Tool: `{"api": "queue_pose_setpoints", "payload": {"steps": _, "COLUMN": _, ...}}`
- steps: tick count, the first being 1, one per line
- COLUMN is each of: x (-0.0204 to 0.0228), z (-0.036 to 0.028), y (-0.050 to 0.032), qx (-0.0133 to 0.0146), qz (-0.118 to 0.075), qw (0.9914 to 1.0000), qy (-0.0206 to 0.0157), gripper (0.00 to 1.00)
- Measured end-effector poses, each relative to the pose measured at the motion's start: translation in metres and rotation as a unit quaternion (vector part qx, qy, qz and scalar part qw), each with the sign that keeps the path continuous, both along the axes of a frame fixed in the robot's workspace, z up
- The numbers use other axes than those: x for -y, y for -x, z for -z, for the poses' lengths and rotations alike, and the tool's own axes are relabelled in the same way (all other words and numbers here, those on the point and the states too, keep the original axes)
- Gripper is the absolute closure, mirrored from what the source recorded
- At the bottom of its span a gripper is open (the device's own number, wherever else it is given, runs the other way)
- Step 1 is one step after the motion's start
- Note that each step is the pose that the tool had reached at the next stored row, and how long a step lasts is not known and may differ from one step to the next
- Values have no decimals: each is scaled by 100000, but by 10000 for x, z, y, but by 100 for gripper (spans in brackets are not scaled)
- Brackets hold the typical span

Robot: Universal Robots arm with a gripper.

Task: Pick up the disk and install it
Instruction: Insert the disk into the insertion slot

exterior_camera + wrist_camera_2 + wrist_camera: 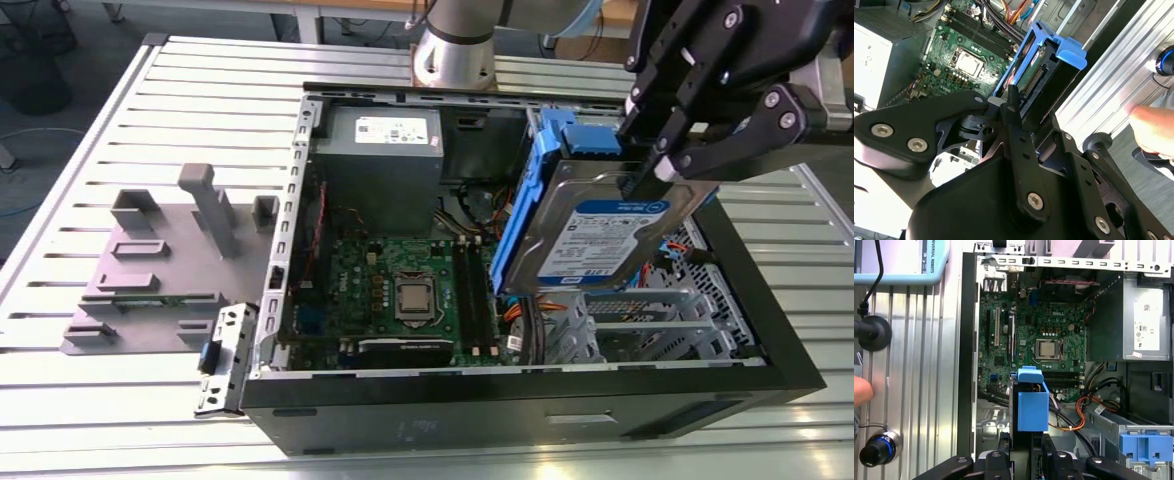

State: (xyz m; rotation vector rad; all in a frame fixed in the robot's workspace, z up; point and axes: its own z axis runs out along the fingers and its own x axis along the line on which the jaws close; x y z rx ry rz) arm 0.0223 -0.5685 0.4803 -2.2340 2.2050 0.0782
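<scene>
A wide silver slatted metal desk [80, 420] carries everything here. On it lies a big black computer case [534, 395] with its side off, so the inside is open to view. On the desk at the exterior view's left, just beside the case, stands a grey plastic fixture [160, 260] with upright posts. Inside the case, a grey metal power supply box [380, 160] with a white sticker fills the far corner, and a green motherboard [400, 290] lies flat just in front of it.

The disk [607, 240], a rectangular silver metal hard drive with a blue-and-white label in a blue plastic carrier, hangs tilted in the air over the case's side at the exterior view's right, above the bare metal drive cage [641, 325]. The black tool [657, 172] is clenched on the disk's upper edge, next to the blue end tab [577, 135].

In the first wrist view, a bare blue plastic clip [1138, 446] sits in the cage.
</scene>
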Motion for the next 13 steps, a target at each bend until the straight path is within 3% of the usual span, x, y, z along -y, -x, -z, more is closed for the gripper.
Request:
{"api": "queue_pose_setpoints", "payload": {"steps": 2, "x": 0, "z": 0, "y": -74, "qx": -1, "qz": -1, "qw": 100000, "qy": -1, "gripper": 65}}
{"api": "queue_pose_setpoints", "payload": {"steps": 13, "x": 0, "z": 0, "y": -92, "qx": -1, "qz": -2, "qw": 100000, "qy": 0, "gripper": 65}}
